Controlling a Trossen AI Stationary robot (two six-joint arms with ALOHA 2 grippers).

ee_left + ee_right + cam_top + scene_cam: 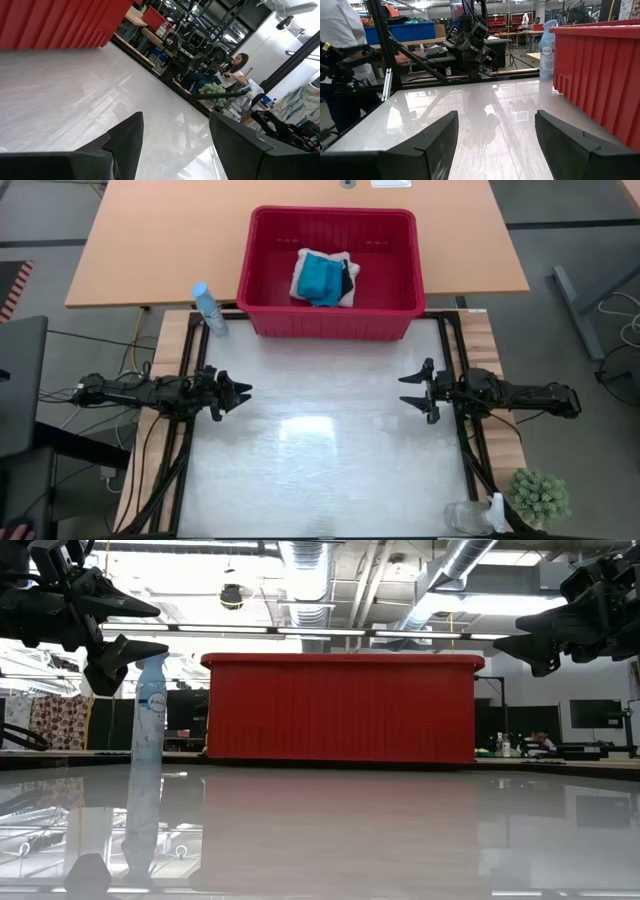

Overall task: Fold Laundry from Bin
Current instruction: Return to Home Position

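The red bin (331,315) stands at the far middle of the white table; it also shows in the low view (340,707). Inside lie the folded white cloth (345,290), the teal-blue cloth (320,279) on top of it, and a dark cloth (345,283) between them. My left gripper (240,394) is open and empty above the table's left side. My right gripper (408,390) is open and empty above the right side. The two grippers face each other.
A pale blue spray bottle (208,307) stands left of the bin, also in the low view (148,755). A clear bottle (472,517) and a small green plant (540,496) stand at the near right corner. People show in the room beyond the table (340,30).
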